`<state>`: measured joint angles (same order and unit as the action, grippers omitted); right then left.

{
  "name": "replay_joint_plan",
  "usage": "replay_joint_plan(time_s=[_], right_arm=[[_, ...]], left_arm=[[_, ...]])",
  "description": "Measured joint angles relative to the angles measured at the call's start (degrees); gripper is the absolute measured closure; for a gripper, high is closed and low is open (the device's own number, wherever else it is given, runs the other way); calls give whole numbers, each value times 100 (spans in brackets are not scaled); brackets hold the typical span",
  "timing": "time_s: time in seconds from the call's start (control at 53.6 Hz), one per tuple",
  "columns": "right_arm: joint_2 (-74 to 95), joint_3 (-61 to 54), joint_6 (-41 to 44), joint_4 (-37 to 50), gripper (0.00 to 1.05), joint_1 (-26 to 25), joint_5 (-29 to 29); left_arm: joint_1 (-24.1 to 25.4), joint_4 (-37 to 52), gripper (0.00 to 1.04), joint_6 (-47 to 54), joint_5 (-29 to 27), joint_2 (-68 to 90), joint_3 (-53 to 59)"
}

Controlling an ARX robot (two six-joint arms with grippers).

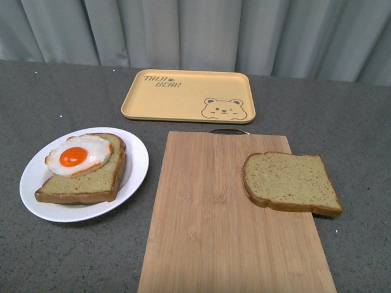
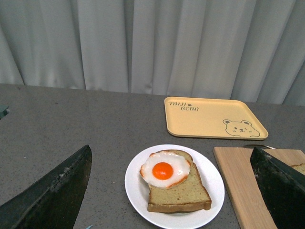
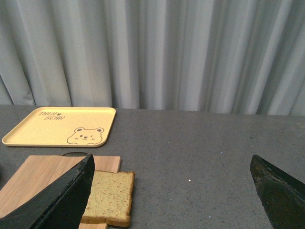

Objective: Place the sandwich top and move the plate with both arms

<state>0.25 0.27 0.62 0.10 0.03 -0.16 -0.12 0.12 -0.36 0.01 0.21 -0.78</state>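
The sandwich top [image 1: 291,182], a plain brown bread slice, lies on the right side of the wooden cutting board [image 1: 214,220], overhanging its right edge; it also shows in the right wrist view [image 3: 109,196]. The white plate [image 1: 135,160] sits left of the board and holds a bread slice with a fried egg [image 1: 78,155]; both show in the left wrist view, the plate [image 2: 214,186] between my open left gripper's fingers [image 2: 57,191]. My left gripper [image 2: 174,191] is open on the near side of the plate. My right gripper [image 3: 174,191] is open above bare table right of the plain slice. Neither arm shows in the front view.
A yellow tray with a bear drawing [image 1: 183,91] lies behind the board, near the curtain; it also shows in the left wrist view [image 2: 209,117] and the right wrist view [image 3: 47,126]. The table [image 1: 55,97] is dark grey stone. A metal handle [image 1: 229,130] sticks out at the board's far edge.
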Motion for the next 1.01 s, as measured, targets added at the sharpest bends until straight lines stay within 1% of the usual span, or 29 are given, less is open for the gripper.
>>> replay_joint_plan(time_s=[1.008], right_arm=[[0,0,0,0,9,0,2]], left_arm=[[0,0,7,0,0,0,-2]])
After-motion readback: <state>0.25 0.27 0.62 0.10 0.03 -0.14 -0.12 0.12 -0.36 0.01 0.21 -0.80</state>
